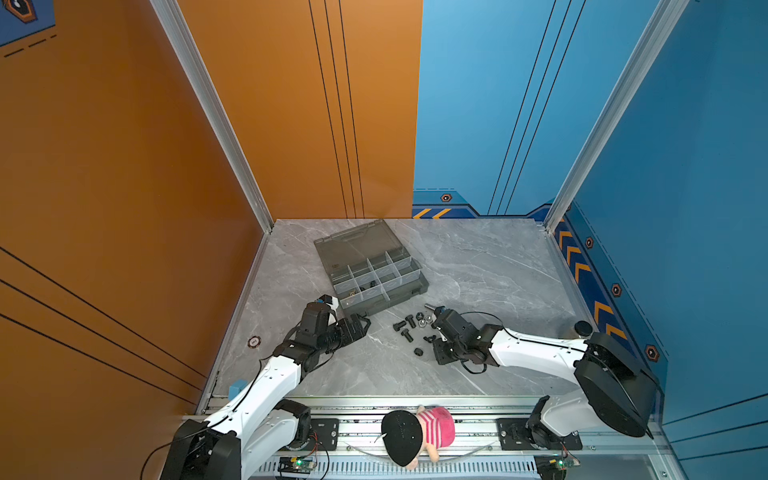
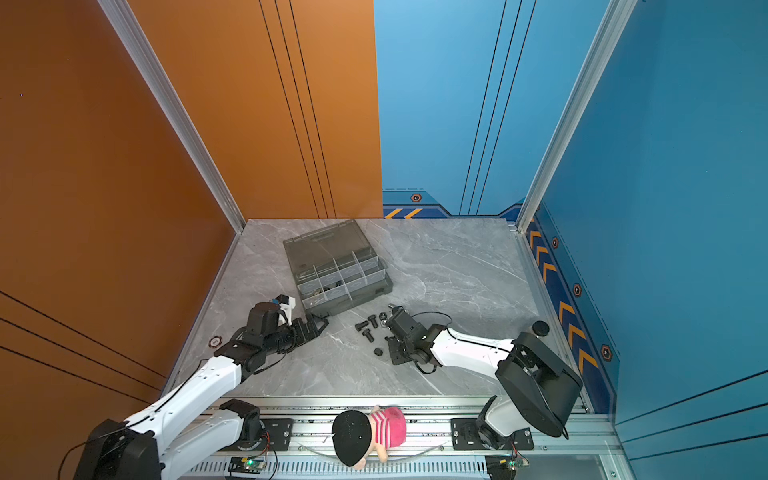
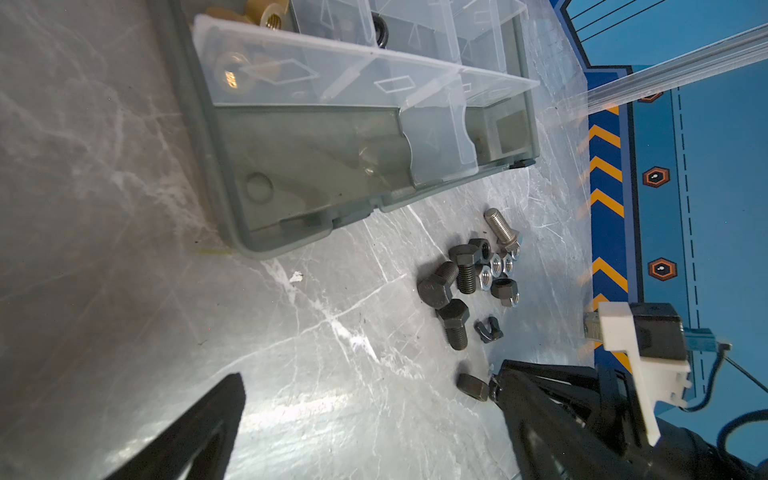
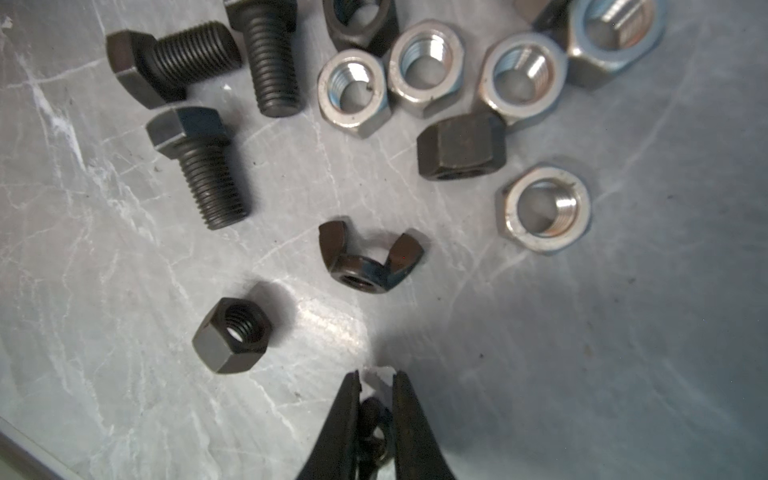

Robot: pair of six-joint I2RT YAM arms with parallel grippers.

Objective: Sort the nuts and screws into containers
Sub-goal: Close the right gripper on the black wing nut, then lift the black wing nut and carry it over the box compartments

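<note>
- Hovering at the edge of the loose pile, the right end effector (image 4: pixel 376 376) is clenched on a small dark piece (image 4: pixel 374 419); can't tell what kind.
- Left end effector (image 1: pixel 365 323) is spread wide with nothing in it, just beside the organiser case (image 1: pixel 384 305).
- Most screws (image 4: pixel 199 166) and nuts (image 4: pixel 424 66) lie on the worktop (image 1: pixel 478 270) near the case.
- A brass nut (image 3: pixel 266 12) already sits in one of the containers (image 1: pixel 374 274).

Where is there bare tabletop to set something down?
Bare: the wide stretch right of the organiser case toward the blue wall, and the near strip along the front rail. Crowded: the loose bolts and nuts in front of the case.
</note>
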